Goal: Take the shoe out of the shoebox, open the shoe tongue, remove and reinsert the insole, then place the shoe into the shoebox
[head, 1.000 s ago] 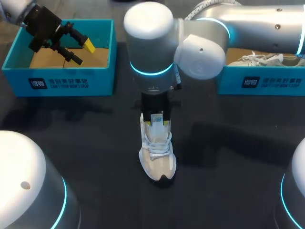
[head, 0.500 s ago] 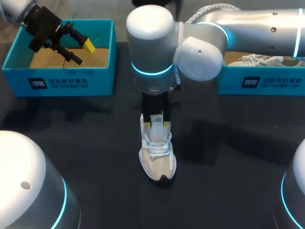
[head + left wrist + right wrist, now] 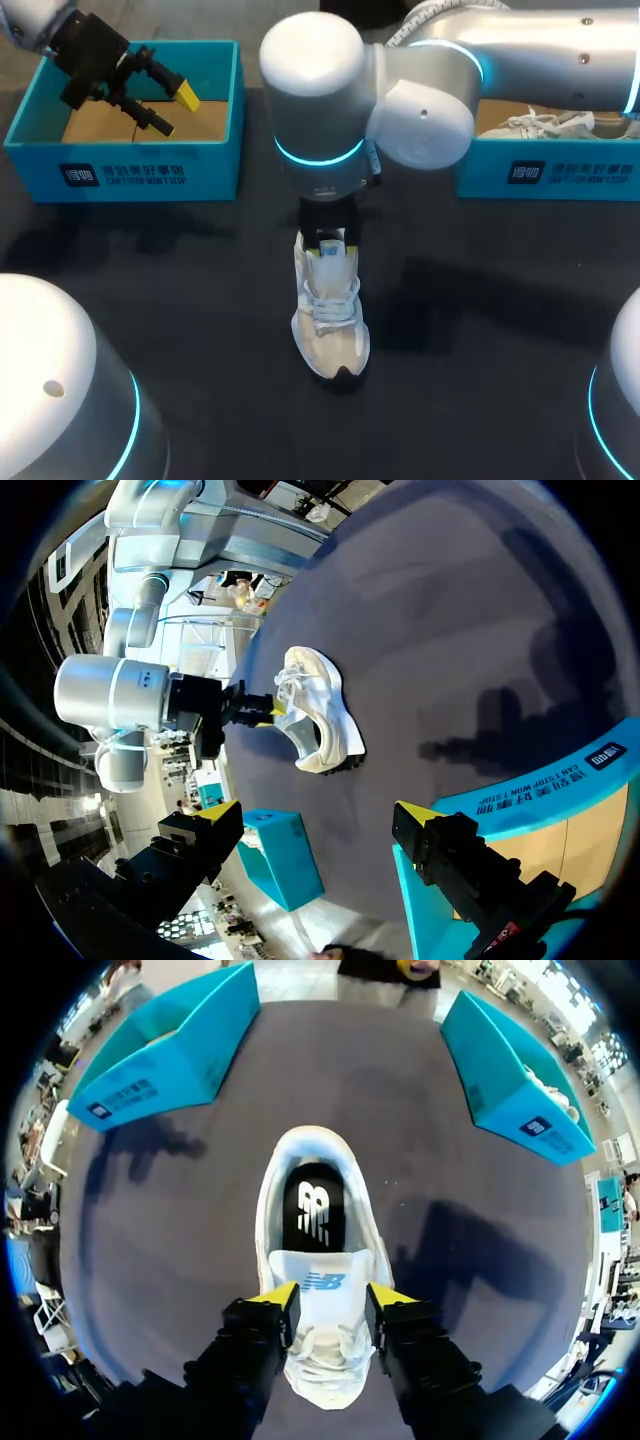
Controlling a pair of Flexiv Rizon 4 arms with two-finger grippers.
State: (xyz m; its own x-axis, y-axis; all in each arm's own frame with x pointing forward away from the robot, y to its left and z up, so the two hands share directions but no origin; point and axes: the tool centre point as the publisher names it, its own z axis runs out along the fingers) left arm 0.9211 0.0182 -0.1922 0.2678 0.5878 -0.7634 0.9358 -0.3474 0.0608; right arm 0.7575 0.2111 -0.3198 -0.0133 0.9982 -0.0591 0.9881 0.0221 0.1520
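Right wrist view: pinched from both sides on the white shoe tongue (image 3: pixel 322 1285) by the right gripper (image 3: pixel 330 1300), just above the laces. Beyond the tongue, dark insole (image 3: pixel 313 1210) lying in place inside the shoe (image 3: pixel 332 335), set upright on the black table (image 3: pixel 200 300) between left shoebox (image 3: pixel 120 172) and right shoebox (image 3: pixel 545 172). Judged to be at the tongue-opening step; next calls for drawing the tongue toward the toe, clear of the opening, without tipping the shoe. Farther off, left gripper (image 3: pixel 172 108) hanging spread and empty over the left shoebox.
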